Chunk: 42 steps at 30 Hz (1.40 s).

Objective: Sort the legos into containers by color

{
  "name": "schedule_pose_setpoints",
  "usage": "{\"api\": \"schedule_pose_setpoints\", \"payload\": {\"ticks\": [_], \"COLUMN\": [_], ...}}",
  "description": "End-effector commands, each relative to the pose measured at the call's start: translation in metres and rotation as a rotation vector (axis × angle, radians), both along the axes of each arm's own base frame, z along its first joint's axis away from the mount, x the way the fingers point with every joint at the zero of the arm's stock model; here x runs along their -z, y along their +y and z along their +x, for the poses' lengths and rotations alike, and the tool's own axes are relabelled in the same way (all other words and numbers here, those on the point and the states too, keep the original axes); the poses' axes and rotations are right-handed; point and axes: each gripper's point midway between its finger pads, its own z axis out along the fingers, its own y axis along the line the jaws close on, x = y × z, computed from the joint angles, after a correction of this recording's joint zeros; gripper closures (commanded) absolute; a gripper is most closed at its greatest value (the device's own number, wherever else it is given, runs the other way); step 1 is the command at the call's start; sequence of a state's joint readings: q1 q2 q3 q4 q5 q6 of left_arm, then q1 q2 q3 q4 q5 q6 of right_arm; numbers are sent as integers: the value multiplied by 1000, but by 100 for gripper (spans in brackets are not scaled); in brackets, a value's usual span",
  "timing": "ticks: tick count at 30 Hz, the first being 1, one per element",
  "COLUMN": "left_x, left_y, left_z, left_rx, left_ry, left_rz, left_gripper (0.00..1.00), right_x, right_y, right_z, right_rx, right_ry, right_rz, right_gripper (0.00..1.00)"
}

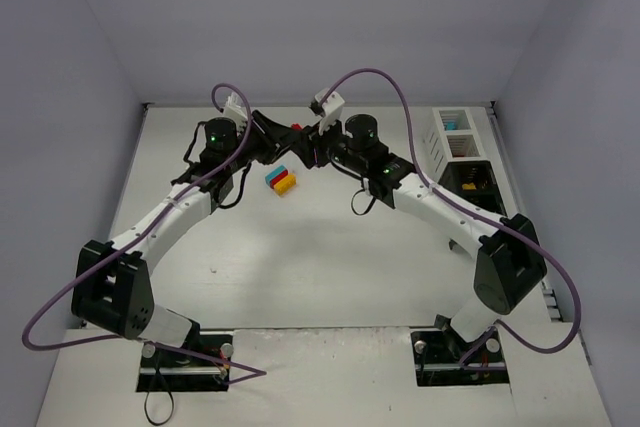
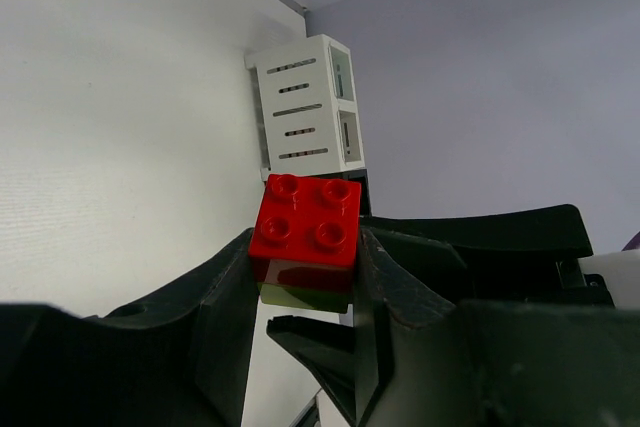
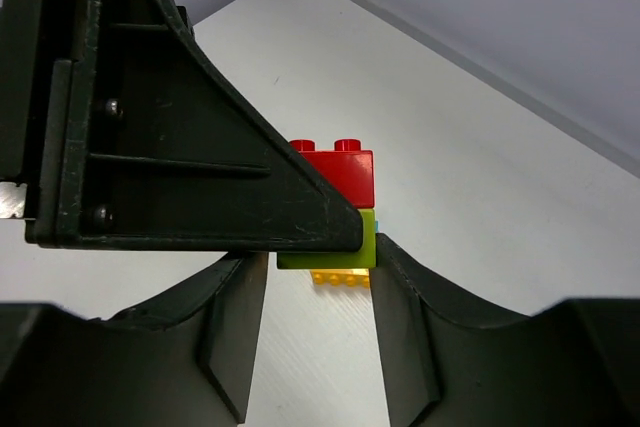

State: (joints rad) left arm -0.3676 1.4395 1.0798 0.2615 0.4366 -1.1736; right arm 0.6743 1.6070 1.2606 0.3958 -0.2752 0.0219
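Note:
A red brick [image 2: 305,222] stacked on a green brick [image 2: 300,295] is held in the air at the back middle of the table [image 1: 330,247]. My left gripper [image 2: 305,257] is shut on the red brick's sides. My right gripper [image 3: 322,262] comes from the other side and is closing on the green brick [image 3: 335,242] under the red one [image 3: 345,175]. In the top view both grippers, left [image 1: 285,130] and right [image 1: 309,133], meet at the red brick [image 1: 297,127]. The white slatted container [image 2: 305,112] stands at the far right [image 1: 450,137], with a black container [image 1: 475,179] joined to it.
A small stack of cyan, yellow and red bricks [image 1: 280,181] lies on the table just in front of the grippers; its yellow brick [image 3: 340,278] shows below the held stack. Purple cables loop over both arms. Walls close off the back and sides.

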Motion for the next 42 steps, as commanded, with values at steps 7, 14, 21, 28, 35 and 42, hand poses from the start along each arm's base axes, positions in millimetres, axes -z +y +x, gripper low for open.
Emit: {"api": "schedule_pose_setpoints", "payload": {"ticks": [7, 14, 21, 28, 35, 42], "left_x": [-47, -44, -48, -46, -44, -45], "left_y": [-5, -3, 3, 5, 2, 6], "left_z": [-12, -11, -3, 4, 7, 6], "left_rx": [33, 21, -15, -39, -29, -45], "left_ry": [-126, -124, -147, -153, -160, -180], "left_rz": [-74, -50, -7, -2, -9, -12], "left_gripper": [94, 57, 33, 35, 57, 65], "right_x": [-59, -51, -42, -42, -40, -34], "right_y": [7, 1, -6, -10, -12, -12], "right_z": [16, 10, -1, -9, -12, -15], "right_rx": [25, 24, 13, 6, 3, -8], "right_ry": [-160, -159, -132, -119, -111, -98], "right_rz": [109, 65, 48, 58, 57, 47], "right_gripper": [89, 100, 100, 100, 100, 100]}}
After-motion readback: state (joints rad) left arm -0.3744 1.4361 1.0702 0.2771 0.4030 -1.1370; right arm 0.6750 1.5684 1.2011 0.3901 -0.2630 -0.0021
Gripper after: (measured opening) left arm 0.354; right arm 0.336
